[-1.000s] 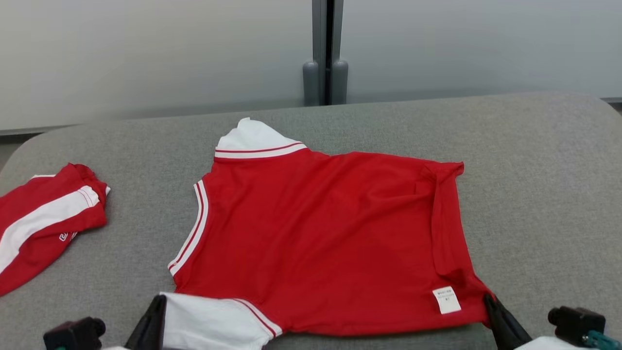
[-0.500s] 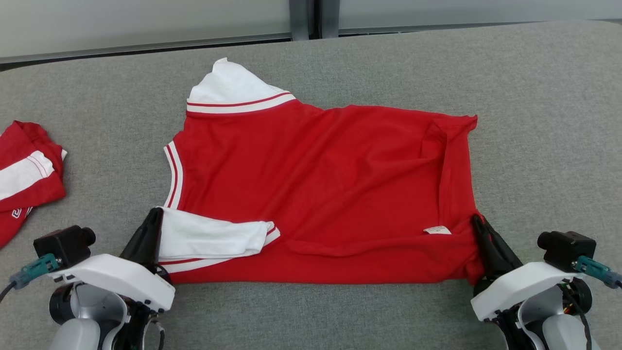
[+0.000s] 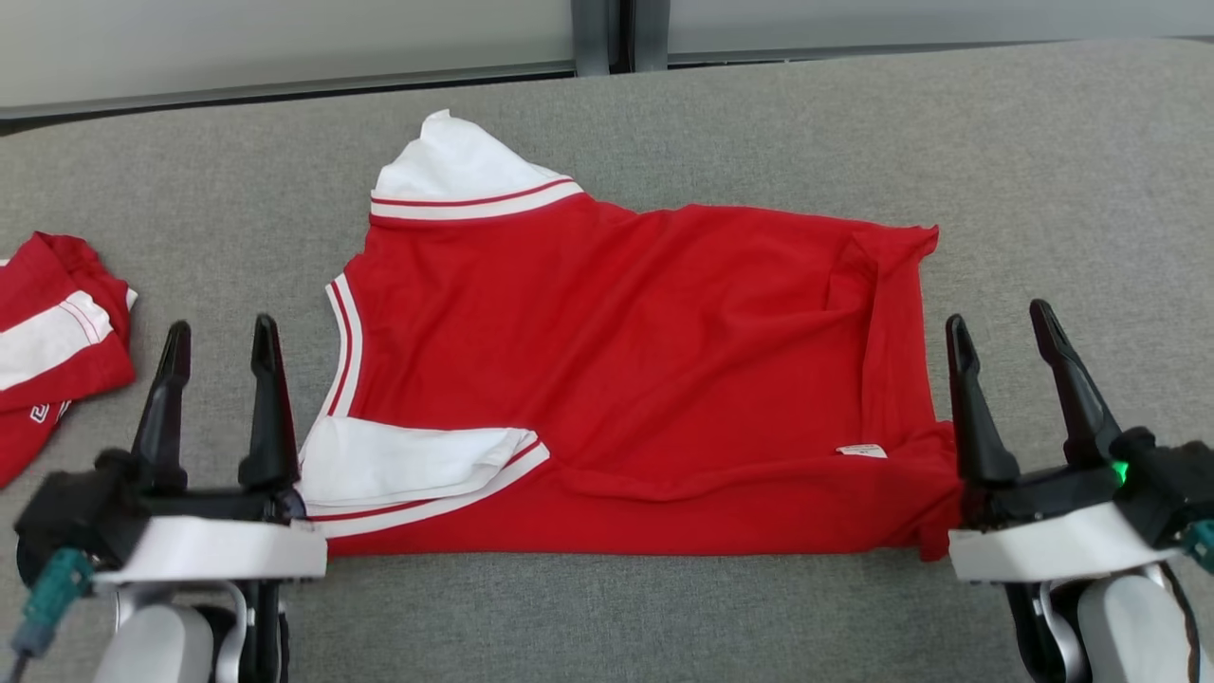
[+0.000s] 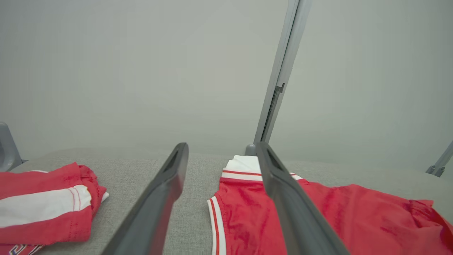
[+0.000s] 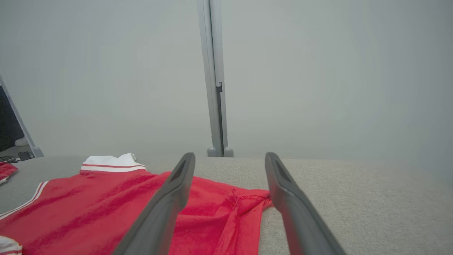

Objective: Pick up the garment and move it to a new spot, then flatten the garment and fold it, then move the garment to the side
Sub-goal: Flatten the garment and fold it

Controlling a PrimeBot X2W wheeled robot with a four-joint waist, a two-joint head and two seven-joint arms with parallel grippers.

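Observation:
The garment [image 3: 626, 379] is a red shirt with white sleeves and striped trim, spread on the grey table [image 3: 1043, 190], its near edge folded over. A white sleeve [image 3: 408, 465] lies folded at its near left corner. My left gripper [image 3: 220, 332] stands open just left of that sleeve, nothing between its fingers. My right gripper [image 3: 1001, 323] stands open at the shirt's right hem, also empty. The left wrist view shows the garment [image 4: 354, 219] behind the right finger [image 4: 290, 198]. In the right wrist view the garment [image 5: 88, 205] runs from the left edge behind the left finger to the right finger.
A second red and white garment [image 3: 52, 341] lies bunched at the table's left edge, also in the left wrist view [image 4: 46, 202]. A pale wall with a grey post [image 3: 607, 33] runs behind the table. Bare table lies right of the shirt.
Both grippers have let go of the shirt's near corners and opened, fingers now level beside it. The near edge lies folded over. The camera tilted down between the earliest frame and later ones.

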